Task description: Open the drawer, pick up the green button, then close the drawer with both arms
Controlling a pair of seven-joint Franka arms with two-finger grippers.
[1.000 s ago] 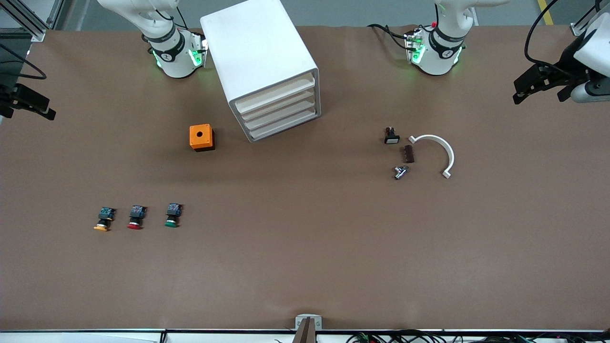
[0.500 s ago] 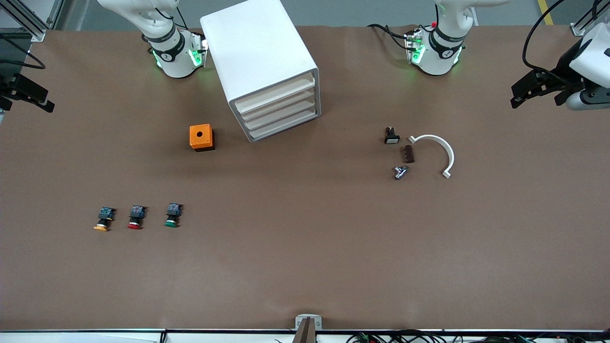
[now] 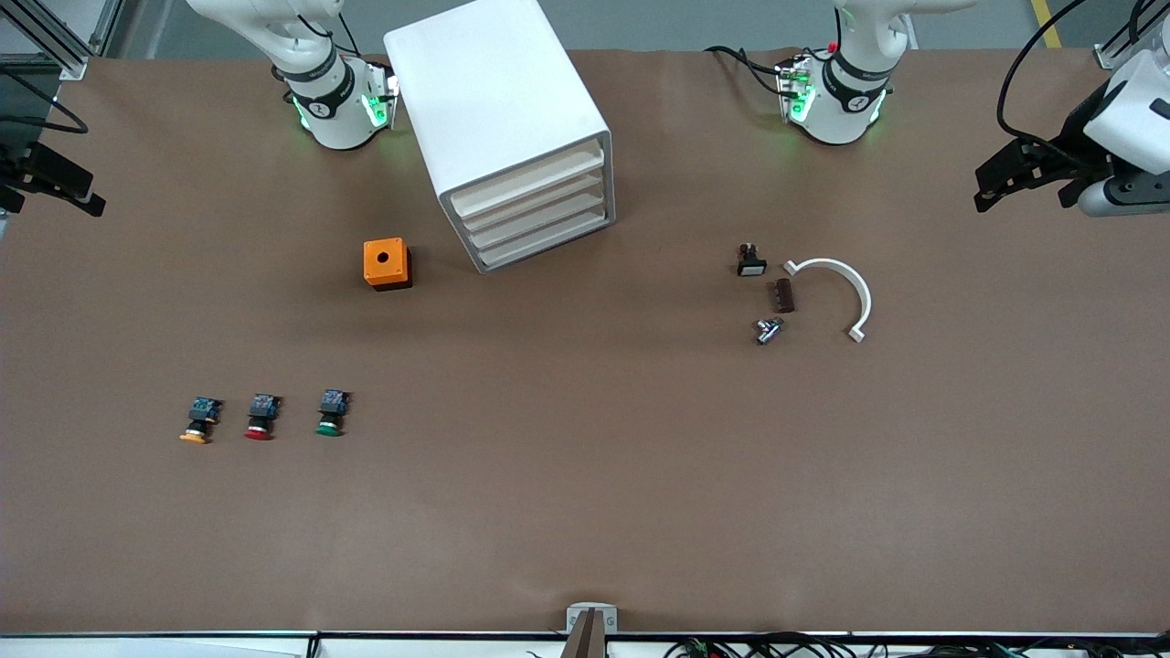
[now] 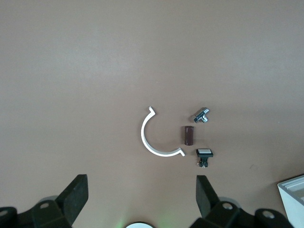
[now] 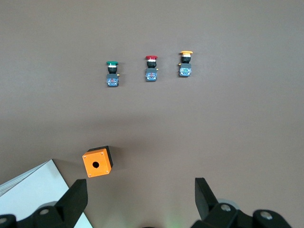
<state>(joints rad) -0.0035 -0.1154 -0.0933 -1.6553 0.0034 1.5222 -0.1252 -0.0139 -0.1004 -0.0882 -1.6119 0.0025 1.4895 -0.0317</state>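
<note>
The tall white cabinet (image 3: 498,110) stands between the two arm bases, and its four alike drawer fronts (image 3: 537,208) are all shut. The green-capped button (image 3: 330,413) lies on the table near the front camera, toward the right arm's end; it also shows in the right wrist view (image 5: 112,73). My right gripper (image 3: 50,187) hangs open and empty over its end of the table (image 5: 140,192). My left gripper (image 3: 994,183) is open and empty too, up over the other end (image 4: 141,190).
A red-capped button (image 3: 261,417) and an orange-capped button (image 3: 198,420) lie beside the green one. An orange box with a round hole (image 3: 386,263) sits beside the cabinet. Toward the left arm's end lie a white arc (image 3: 841,288), a brown piece (image 3: 784,295), a metal fitting (image 3: 768,330) and a small black switch (image 3: 751,261).
The left gripper has drifted a little inward over its end of the table. The right gripper has shifted slightly. Nothing on the table has moved.
</note>
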